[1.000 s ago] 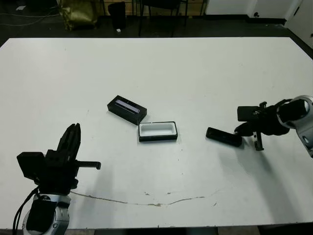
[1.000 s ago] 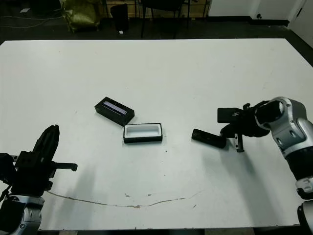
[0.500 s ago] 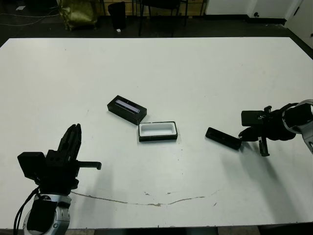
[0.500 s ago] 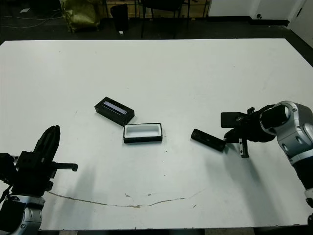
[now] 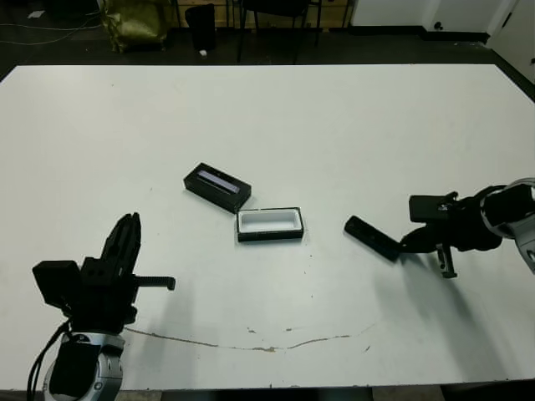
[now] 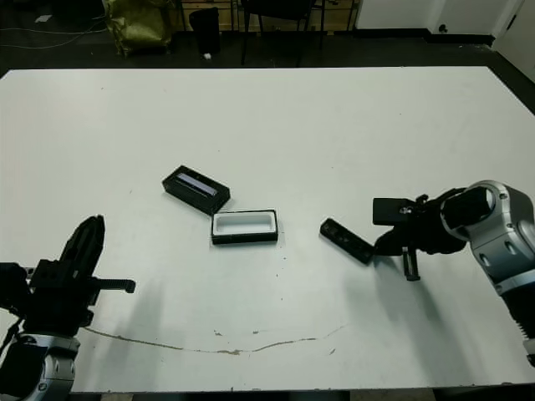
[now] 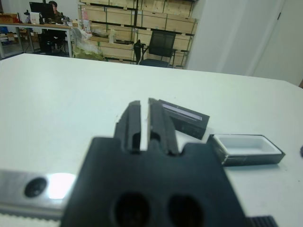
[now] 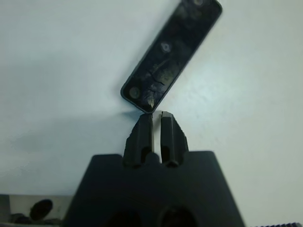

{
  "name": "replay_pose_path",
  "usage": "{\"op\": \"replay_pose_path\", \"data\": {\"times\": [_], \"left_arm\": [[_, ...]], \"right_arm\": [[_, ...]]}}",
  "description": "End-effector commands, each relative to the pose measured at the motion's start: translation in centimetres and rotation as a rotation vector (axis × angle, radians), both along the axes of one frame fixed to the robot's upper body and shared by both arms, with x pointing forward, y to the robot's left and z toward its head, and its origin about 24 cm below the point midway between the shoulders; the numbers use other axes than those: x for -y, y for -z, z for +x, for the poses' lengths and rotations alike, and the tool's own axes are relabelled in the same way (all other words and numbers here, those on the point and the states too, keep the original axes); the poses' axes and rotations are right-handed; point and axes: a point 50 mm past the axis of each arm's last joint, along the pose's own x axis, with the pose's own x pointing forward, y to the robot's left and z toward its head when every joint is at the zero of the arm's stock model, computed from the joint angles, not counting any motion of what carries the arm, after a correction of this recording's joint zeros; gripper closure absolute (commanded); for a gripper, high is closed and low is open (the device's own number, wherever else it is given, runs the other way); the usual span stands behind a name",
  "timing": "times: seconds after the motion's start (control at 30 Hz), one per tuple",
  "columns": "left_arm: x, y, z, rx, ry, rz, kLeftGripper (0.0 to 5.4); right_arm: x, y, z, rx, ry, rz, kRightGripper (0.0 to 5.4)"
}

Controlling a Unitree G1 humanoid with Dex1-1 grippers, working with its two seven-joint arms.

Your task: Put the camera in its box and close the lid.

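While the left gripper [image 5: 125, 242] idles clenched far away, the right gripper [image 8: 156, 116], fingers pressed together and holding nothing, meets the camera's [image 8: 171, 55] near end, its long axis running diagonally toward the box [image 5: 269, 224].

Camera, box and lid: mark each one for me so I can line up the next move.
camera [image 5: 372, 237]: left eye view, middle of its black top face.
box [image 5: 269, 220]: left eye view, white lining inside the tray.
lid [image 5: 218, 180]: left eye view, pale strip along its top.
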Motion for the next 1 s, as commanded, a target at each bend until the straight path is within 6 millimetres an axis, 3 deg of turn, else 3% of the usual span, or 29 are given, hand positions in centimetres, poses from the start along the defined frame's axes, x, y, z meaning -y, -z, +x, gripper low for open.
{"op": "replay_pose_path", "data": {"times": [0.03, 0.6, 1.0], "left_arm": [[-0.1, 0.5, -0.2, -0.039, -0.009, 0.005, 5.38], [-0.1, 0.6, -0.1, -0.043, -0.008, -0.006, 5.38], [-0.2, 0.7, -0.1, -0.037, -0.011, 0.010, 5.38]], "right_arm": [[-0.1, 0.6, -0.6, -0.048, 0.021, -0.001, 5.40], [-0.4, 0.2, -0.9, -0.049, 0.006, -0.045, 5.40], [2.7, -0.1, 0.0, 0.067, -0.031, -0.287, 5.40]]}}
